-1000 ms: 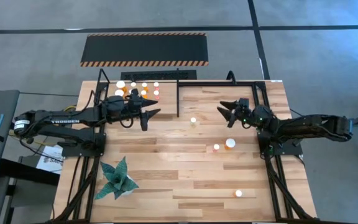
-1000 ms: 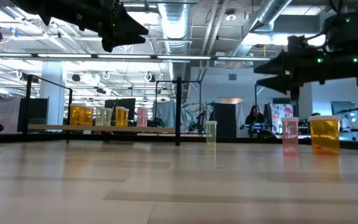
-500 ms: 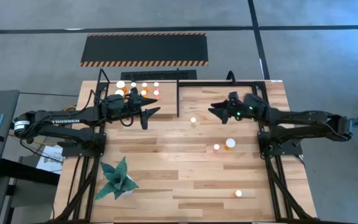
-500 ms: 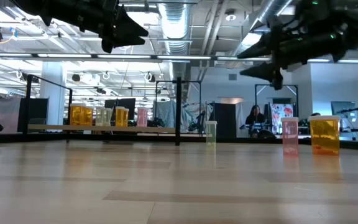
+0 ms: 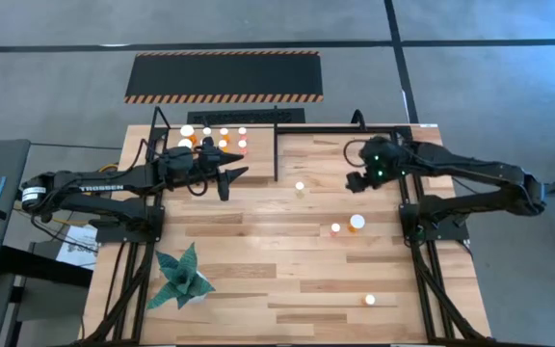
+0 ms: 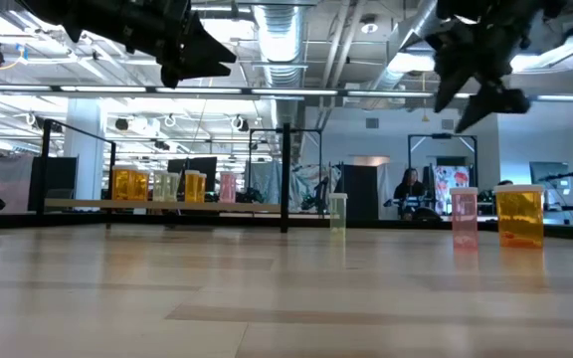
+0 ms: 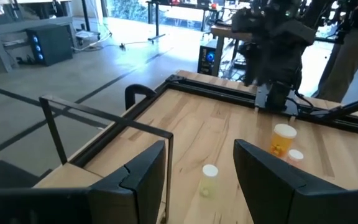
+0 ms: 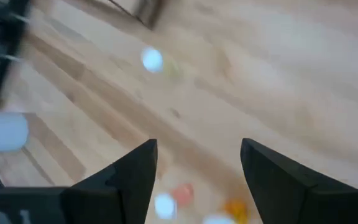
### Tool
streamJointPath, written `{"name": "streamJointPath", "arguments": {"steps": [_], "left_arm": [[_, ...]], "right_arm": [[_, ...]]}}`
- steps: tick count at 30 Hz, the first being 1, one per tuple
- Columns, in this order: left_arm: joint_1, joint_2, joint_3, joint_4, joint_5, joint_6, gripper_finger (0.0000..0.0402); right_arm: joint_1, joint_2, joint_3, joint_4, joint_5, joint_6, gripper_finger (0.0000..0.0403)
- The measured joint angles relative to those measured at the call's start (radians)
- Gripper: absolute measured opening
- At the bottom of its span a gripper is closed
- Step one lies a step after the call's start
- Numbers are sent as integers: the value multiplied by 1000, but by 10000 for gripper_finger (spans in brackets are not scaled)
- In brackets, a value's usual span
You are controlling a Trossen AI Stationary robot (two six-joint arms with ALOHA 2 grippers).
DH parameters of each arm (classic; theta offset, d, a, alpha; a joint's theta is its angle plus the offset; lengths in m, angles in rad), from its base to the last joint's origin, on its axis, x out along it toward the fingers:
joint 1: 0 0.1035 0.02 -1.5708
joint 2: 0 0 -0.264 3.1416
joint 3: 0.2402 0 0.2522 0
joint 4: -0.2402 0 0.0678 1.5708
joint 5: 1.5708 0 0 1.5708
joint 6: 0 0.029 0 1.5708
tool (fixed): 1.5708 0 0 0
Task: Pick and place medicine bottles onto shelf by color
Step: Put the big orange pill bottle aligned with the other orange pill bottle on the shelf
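Several medicine bottles (image 5: 214, 138) with white caps stand on the shelf (image 6: 167, 206), a small board in a black frame at the table's far left. Loose on the table stand a pale bottle (image 5: 300, 187), a pinkish one (image 5: 335, 228), an orange one (image 5: 356, 223) and one more bottle (image 5: 370, 300) near the front right. My left gripper (image 5: 234, 181) hovers open beside the shelf, pointing toward the pale bottle (image 7: 209, 177). My right gripper (image 5: 355, 183) hangs open high above the table, slanting down, between the pale bottle (image 8: 152, 60) and the orange one (image 6: 519, 216).
A green paper plant (image 5: 181, 278) stands near the front left. A black panel with striped edges (image 5: 224, 77) lies on the floor beyond the table. Black frame rails (image 5: 276, 145) border the shelf and the far edge. People show in the room behind.
My right gripper has kept its height above the table and tipped from pointing level toward the table's left edge to slanting steeply down, rolling as it went. Its fingers stay open. The bottles have not moved.
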Motion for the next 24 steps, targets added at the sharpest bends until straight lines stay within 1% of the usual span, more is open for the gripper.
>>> {"name": "streamJointPath", "arguments": {"steps": [5,8,13,15,18,24], "left_arm": [[0,0,0,-18,0,-1,176],[0,0,0,-17,0,-1,176],[0,0,0,-18,0,-1,176],[0,0,0,-21,0,-1,176],[0,0,0,-23,0,-1,176],[0,0,0,-36,0,-23,176]], "right_arm": [[50,0,1,-146,-89,156,256],[67,0,1,-195,-96,237,256],[104,7,1,-196,-98,295,256],[124,24,1,-201,-96,291,256],[142,53,1,-216,-99,244,256],[162,166,1,-213,-116,167,256]]}}
